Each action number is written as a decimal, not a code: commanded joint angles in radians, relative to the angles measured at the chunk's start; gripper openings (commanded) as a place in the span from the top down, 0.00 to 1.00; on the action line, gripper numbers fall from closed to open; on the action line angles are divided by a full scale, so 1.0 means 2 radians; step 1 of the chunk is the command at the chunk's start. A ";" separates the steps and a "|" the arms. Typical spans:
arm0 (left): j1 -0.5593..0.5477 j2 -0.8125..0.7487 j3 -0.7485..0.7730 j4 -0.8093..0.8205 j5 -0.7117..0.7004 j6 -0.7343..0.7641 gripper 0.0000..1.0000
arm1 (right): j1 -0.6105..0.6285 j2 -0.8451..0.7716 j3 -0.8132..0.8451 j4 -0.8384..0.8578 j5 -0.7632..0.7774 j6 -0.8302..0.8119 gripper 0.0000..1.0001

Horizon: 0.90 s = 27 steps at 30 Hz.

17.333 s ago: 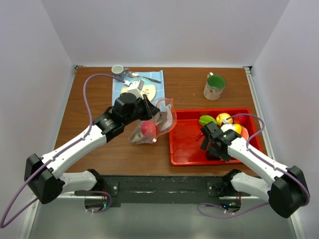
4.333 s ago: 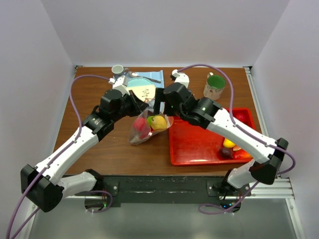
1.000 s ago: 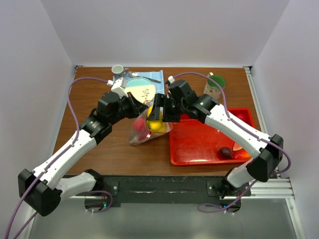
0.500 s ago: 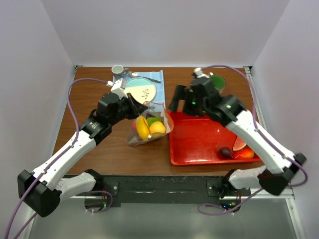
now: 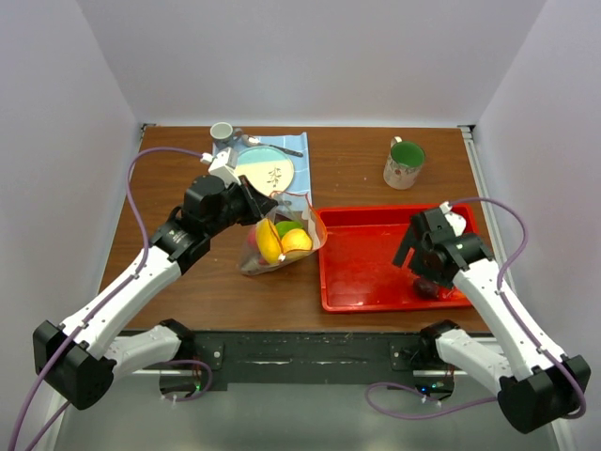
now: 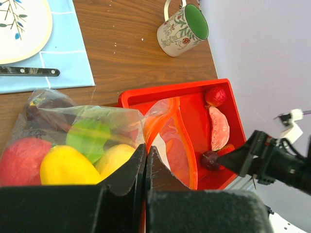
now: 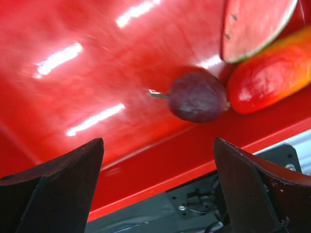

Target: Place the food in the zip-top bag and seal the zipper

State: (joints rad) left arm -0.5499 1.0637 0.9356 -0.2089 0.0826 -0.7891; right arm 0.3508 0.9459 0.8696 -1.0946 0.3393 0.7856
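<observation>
The clear zip-top bag lies left of the red tray, with yellow, green and red food inside it. My left gripper is shut on the bag's mouth edge and holds it up. The red zipper curves over the tray's corner. My right gripper hangs open over the tray's front right. Just beyond its fingertips lie a dark purple piece, an orange-red piece and a pink slice. Nothing is between its fingers.
A flowered cup with a green inside stands behind the tray. A plate and a knife rest on a blue mat at the back. A small white cup is beside them. A dark red piece sits in the tray.
My right gripper let go of a yellow piece at the bag's mouth, swung back over the tray and came down at its front right, open. The left gripper kept its hold.
</observation>
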 commanded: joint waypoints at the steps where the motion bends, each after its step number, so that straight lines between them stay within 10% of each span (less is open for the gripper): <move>1: 0.003 -0.010 0.002 0.034 0.008 0.006 1.00 | -0.007 0.009 -0.031 0.033 0.021 0.044 0.01; 23: 0.007 -0.017 0.005 0.028 0.009 0.010 1.00 | -0.089 0.078 -0.115 0.153 0.010 0.085 0.02; 27: 0.007 -0.017 0.004 0.028 0.009 0.010 1.00 | -0.090 0.087 -0.112 0.165 0.010 0.076 0.18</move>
State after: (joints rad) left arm -0.5407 1.0576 0.9348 -0.2092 0.0925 -0.7818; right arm 0.1776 1.1133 0.6441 -0.8265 0.3550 0.9348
